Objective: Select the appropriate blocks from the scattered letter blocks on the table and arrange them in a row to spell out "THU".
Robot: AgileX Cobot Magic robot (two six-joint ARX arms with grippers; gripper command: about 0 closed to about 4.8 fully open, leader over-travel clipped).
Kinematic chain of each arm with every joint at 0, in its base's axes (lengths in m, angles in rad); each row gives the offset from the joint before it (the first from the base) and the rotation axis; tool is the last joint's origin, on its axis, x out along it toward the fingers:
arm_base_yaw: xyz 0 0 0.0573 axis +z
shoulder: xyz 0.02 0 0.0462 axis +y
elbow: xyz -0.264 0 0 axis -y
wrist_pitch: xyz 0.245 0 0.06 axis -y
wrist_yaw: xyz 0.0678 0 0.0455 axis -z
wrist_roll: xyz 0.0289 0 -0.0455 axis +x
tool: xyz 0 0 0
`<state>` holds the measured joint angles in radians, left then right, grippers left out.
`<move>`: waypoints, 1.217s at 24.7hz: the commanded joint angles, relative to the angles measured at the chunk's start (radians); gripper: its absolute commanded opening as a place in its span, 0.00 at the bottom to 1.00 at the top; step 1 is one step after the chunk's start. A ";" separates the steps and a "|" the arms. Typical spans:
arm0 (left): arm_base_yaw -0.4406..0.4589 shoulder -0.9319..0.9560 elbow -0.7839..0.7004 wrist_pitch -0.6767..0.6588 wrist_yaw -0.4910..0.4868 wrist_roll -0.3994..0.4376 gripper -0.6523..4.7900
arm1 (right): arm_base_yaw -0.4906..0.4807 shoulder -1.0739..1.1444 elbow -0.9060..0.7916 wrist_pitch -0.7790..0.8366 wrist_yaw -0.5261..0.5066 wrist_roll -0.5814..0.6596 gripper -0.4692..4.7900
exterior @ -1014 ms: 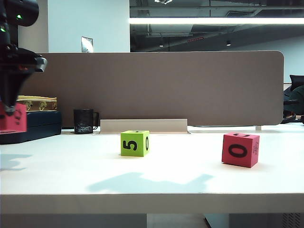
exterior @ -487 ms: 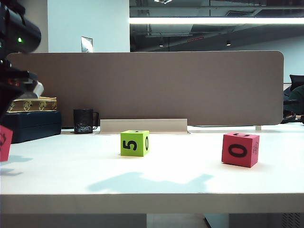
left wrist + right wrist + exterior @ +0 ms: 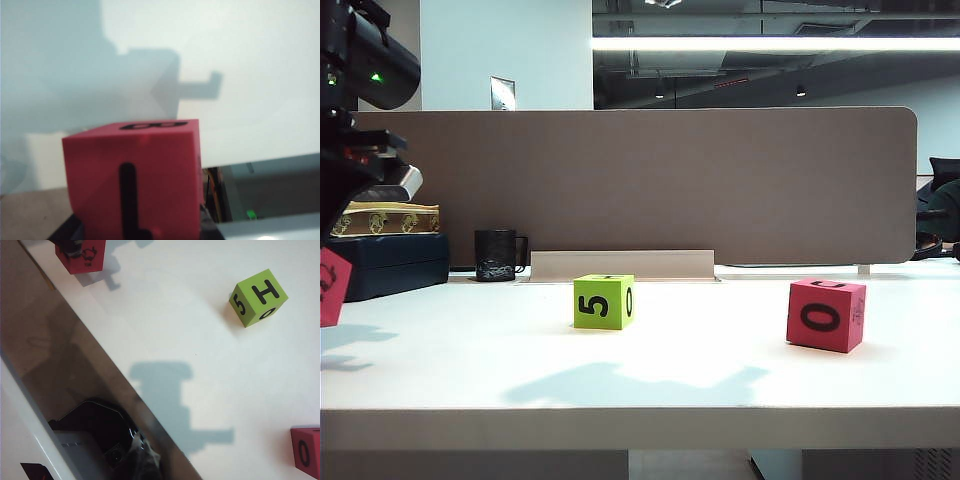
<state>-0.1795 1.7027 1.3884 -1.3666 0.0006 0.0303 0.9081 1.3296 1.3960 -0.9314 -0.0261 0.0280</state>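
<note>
At far left of the desk (image 3: 650, 370), left hand (image 3: 332, 240) grips a red block (image 3: 132, 177), carried just above the surface at the edge of the exterior view. Green block (image 3: 604, 301), showing 5, sits mid-desk; second red block (image 3: 826, 315), showing 0, well right. Right hand unseen, closed empty.

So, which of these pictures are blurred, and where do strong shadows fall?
Left wrist view: soft and out of focus, the red block filling the foreground. Exterior view: sharp, a broad arm shadow on the table in front of the green block. Right wrist view: sharp, a clear-edged shadow on the white top.
</note>
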 commanded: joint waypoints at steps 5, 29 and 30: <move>-0.001 0.122 0.044 -0.070 0.003 0.007 0.50 | 0.004 -0.002 0.004 0.013 -0.003 -0.003 0.08; -0.001 0.211 0.143 0.203 -0.046 0.004 0.92 | 0.003 -0.002 0.004 0.011 -0.002 -0.003 0.08; -0.001 0.212 0.152 0.203 -0.049 0.011 0.98 | 0.003 -0.002 0.004 0.010 -0.002 -0.003 0.08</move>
<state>-0.1795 1.9175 1.5291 -1.1645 -0.0387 0.0326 0.9096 1.3296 1.3960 -0.9321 -0.0261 0.0280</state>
